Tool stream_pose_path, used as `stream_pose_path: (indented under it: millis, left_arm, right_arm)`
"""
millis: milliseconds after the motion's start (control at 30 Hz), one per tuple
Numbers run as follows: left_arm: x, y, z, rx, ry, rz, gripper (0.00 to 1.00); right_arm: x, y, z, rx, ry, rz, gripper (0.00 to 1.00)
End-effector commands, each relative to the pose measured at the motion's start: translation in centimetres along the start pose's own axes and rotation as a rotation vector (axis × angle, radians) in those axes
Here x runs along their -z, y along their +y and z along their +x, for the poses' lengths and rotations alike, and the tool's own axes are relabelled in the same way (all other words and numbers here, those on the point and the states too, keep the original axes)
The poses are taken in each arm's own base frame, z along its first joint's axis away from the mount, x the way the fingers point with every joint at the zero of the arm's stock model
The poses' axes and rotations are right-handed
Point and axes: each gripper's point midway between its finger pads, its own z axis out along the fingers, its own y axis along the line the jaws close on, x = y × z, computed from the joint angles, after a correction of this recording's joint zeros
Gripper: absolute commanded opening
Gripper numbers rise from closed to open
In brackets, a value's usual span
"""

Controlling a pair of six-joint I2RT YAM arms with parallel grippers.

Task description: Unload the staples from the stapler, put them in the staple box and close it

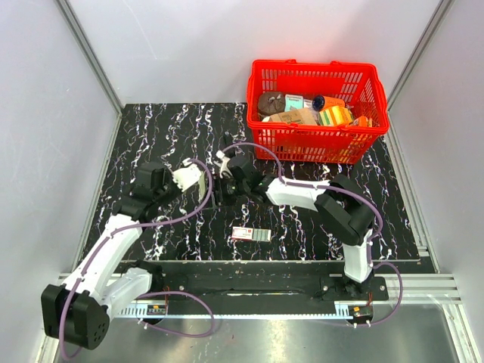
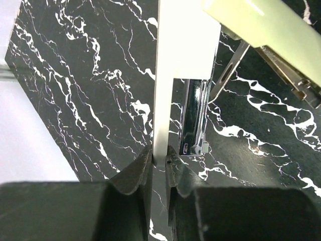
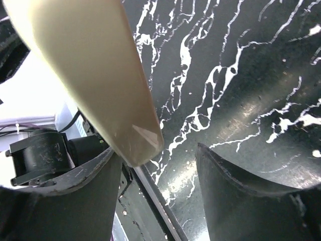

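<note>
Left pincer (image 2: 159,161) clamps the opened cream stapler (image 2: 185,40) over mid-worktop (image 1: 166,136). Right pincer (image 3: 160,153) gapes wide beside its raised top. Small box (image 1: 251,234) lies nearer, red basket (image 1: 318,142) far right.

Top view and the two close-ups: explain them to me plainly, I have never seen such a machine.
The machine is a left arm and a right arm at a black marbled table. The top view looks down from above; each close-up comes from a camera on one arm's wrist. The left gripper is shut on a pale bar of the opened stapler, whose shiny metal channel shows. The right gripper is open, the stapler's cream top beside one finger. On the table lie a small red-white box and a red basket of goods.
</note>
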Motion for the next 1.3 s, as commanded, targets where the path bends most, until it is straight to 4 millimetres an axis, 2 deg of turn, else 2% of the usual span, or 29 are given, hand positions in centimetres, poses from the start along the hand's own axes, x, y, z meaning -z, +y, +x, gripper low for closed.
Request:
stream_pose_path:
  millis: [0,167,333,400,533,600,667,700,733,833,1033,1167,1267]
  left_arm:
    - [-0.3,2.1,-0.6,0.072,0.013,-0.101,0.0]
    - [-0.3,2.3,-0.5,0.171,0.028,-0.127,0.0]
    - [-0.3,2.7,-0.7,0.229,0.027,-0.177,0.0]
    - [-0.5,3.2,-0.8,0.211,0.043,-0.208,0.0]
    - [-0.5,3.2,-1.6,0.238,0.049,-0.185,0.0]
    - [-0.3,2.8,-2.1,0.266,0.043,-0.159,0.0]
    - [0.0,2.3,-2.6,0.291,0.037,-0.12,0.0]
    - [0.2,2.2,-3.0,0.299,0.03,-0.106,0.0]
    - [0.3,2.0,-3.1,0.309,0.03,-0.093,0.0]
    - [0.6,1.7,-3.4,0.311,0.041,-0.074,0.0]
    - [0.8,0.8,-3.8,0.284,0.015,-0.06,0.0]
    - [1.0,0.7,-4.3,0.228,-0.017,-0.093,0.0]
    - [1.2,0.7,-4.7,0.204,-0.033,-0.111,0.0]
  right_arm:
    - [1.9,0.1,-1.8,0.008,-0.069,0.014,0.65]
    - [3.6,0.6,-2.0,-0.006,-0.149,0.002,0.62]
    - [5.5,3.1,-2.5,-0.045,-0.27,-0.09,0.56]
    - [5.3,4.0,-2.2,-0.038,-0.277,-0.09,0.55]
    - [4.7,7.1,-1.8,0.037,-0.319,-0.118,0.54]
    - [5.2,9.2,-1.6,0.147,-0.393,-0.153,0.55]
    - [5.7,10.4,-1.8,0.28,-0.484,-0.143,0.56]
    - [5.8,10.3,-1.4,0.342,-0.513,-0.13,0.56]
    - [6.4,11.4,-1.7,0.426,-0.582,-0.153,0.56]
    - [7.8,11.7,-0.8,0.638,-0.737,-0.191,0.54]
    - [6.4,13.6,-0.3,0.931,-0.755,-0.108,0.48]
    - [5.4,14.1,0.0,1.122,-0.812,0.02,0.44]
    - [4.7,13.7,-0.2,1.213,-0.856,0.12,0.42]
